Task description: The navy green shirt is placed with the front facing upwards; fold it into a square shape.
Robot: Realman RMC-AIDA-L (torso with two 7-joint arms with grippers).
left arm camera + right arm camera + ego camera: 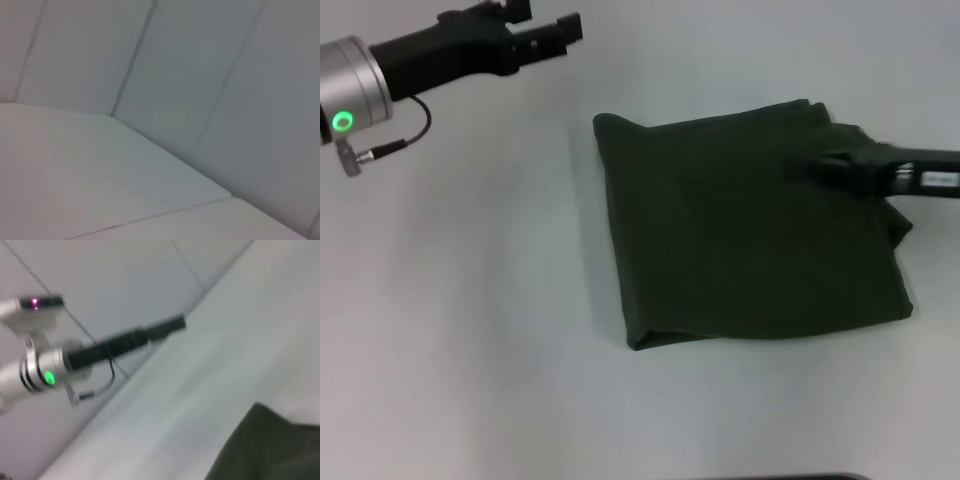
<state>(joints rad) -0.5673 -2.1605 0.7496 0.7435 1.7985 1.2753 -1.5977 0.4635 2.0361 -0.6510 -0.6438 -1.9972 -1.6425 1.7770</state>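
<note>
The navy green shirt (740,250) lies folded into a rough square of plain dark cloth, right of centre on the white table (470,330). One of its corners shows in the right wrist view (270,450). My right gripper (800,168) reaches in from the right edge and hovers low over the shirt's far right part, dark against the dark cloth. My left gripper (565,30) is held up at the far left, well away from the shirt, and the right wrist view also catches this left gripper (177,322). The left wrist view shows no shirt.
Bare white tabletop surrounds the shirt to the left and front. White wall panels (200,75) rise behind the table's far edge. A dark strip (790,477) runs along the near edge of the table.
</note>
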